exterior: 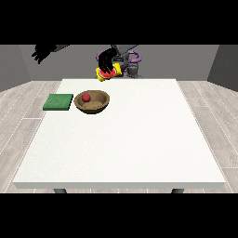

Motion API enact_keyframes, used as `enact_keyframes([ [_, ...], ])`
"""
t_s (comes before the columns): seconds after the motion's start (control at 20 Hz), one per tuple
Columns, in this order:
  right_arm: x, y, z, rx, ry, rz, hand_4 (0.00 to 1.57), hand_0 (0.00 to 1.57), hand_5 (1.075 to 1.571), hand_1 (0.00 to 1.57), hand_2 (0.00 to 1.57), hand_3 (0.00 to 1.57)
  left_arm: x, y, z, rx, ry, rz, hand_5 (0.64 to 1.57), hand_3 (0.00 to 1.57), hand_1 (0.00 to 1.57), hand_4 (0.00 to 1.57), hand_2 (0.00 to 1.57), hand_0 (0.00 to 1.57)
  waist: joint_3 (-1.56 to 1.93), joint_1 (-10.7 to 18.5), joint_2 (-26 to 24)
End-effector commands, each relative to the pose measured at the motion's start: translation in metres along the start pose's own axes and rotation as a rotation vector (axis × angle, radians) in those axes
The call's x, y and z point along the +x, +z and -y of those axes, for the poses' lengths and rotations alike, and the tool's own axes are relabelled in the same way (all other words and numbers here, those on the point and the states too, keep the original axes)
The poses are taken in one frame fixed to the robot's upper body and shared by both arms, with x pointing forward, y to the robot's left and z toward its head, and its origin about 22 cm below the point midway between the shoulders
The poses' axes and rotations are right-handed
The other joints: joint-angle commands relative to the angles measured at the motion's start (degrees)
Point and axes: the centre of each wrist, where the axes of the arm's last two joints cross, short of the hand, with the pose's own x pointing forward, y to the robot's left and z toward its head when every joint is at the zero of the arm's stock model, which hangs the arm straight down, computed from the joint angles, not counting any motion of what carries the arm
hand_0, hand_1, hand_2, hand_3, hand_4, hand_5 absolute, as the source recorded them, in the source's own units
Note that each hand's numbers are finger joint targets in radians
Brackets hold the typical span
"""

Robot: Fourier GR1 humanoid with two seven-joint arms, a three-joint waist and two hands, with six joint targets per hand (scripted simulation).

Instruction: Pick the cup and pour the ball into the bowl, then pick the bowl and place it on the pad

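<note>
A large white desk [139,139] fills the middle of the view — its top is flat and plain. Two dark legs show under its near edge. Around it lies a pale wood-plank floor [214,116], and grey walls [186,58] stand behind.

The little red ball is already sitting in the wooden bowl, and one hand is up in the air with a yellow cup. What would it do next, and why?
Probably set the cup down on the table, away from the bowl. The ball already lies in the bowl, so pouring looks done, yet the hand holds the cup above the table's far edge. The bowl must go to the green pad beside it.
</note>
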Motion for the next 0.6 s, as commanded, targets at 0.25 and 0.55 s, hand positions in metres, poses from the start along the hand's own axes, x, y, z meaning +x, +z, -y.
enact_keyframes([
  [0.25,-0.002,0.010,0.022,-0.173,-0.002,-0.009,0.74,0.00,1.551,0.00,0.00,0.11,-0.050,-0.004,-0.019,0.125,0.571,-0.088,1.567,1.44,1.04,1.27,1.57,1.04,-0.22,10.44,-0.73],
  [0.55,-0.001,0.009,0.019,-0.211,-0.009,0.012,0.78,0.00,1.557,0.00,0.00,0.00,-0.137,-0.019,-0.051,0.252,1.195,-0.236,1.551,0.00,0.00,1.18,0.00,0.00,-0.83,15.00,0.73],
])
